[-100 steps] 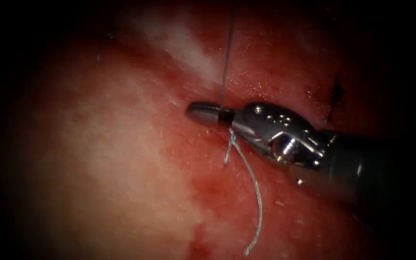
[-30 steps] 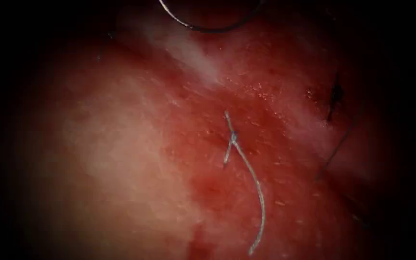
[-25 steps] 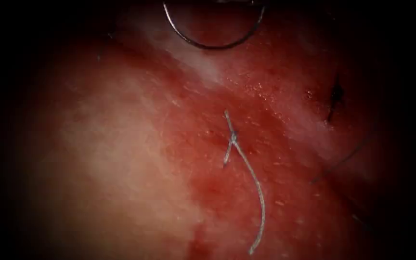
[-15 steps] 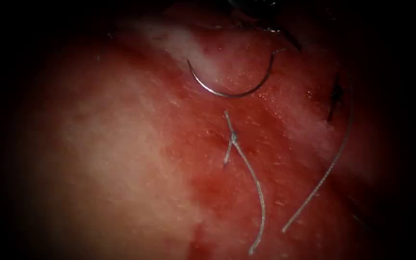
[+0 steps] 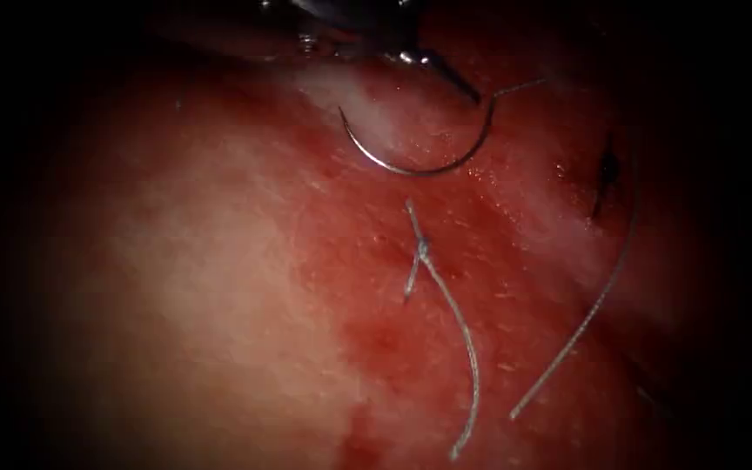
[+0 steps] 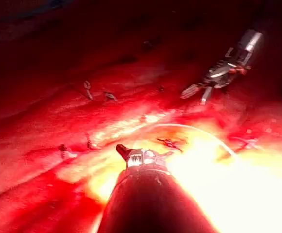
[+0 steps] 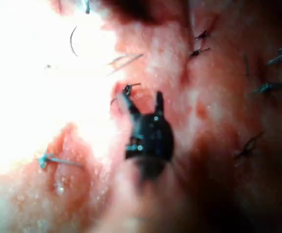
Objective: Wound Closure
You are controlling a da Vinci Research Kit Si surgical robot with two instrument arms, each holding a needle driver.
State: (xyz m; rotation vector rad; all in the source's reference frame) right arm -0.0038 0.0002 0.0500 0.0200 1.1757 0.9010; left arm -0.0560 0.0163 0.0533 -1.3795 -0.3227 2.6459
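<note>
The thin curved steel needle (image 5: 411, 172) lies loose on the wet red tissue (image 5: 219, 261), at twelve o'clock from the knotted pale thread (image 5: 422, 248), likely ready for picking up. The left claw (image 5: 459, 83) sits by its end; I can't tell if it grips. The black right claw (image 7: 142, 99) is spread apart, holding nothing.

tissue (image 5: 219, 287) | on it: needle (image 5: 415, 165), thread (image 5: 585, 322), cut ends (image 5: 446, 322)

The thin curved steel needle (image 5: 415, 161) lies free on the wet red pork tissue (image 5: 219, 287), its arc open upward. The pale grey thread (image 5: 585, 322) runs from its right end.
</note>
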